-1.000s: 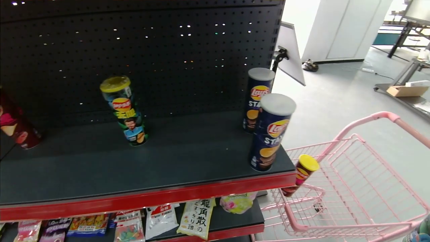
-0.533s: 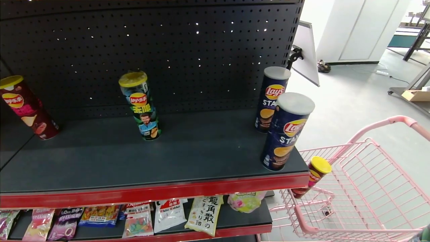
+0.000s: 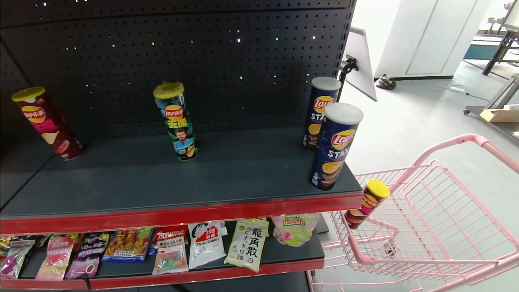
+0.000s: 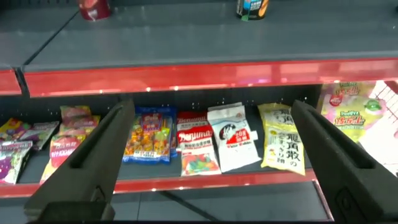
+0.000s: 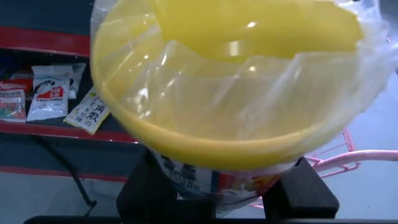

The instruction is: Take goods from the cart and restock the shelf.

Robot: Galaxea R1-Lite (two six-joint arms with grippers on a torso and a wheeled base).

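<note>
Gripping chip can (image 5: 224, 81) in right gripper (image 5: 217, 186), jaws pinching can body below yellow lid, beside pink cart (image 3: 466, 140). Am judging it light, a stiff but crushable tube with slick wrap, so am favouring gentle mid-body hold. Left gripper (image 4: 211, 109) hanging spread, empty, facing snack bags (image 4: 233, 140). Am eyeing shelf (image 3: 243, 174) for placing.

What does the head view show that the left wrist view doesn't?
Head view, not wrist: two blue cans at the shelf's right end, a tilted yellow-lidded can at the pink cart. Wrist, not head: the left gripper, open. Both: snack bags on the lower shelf, plus the maroon can and green can, just their bases in the wrist view.
</note>
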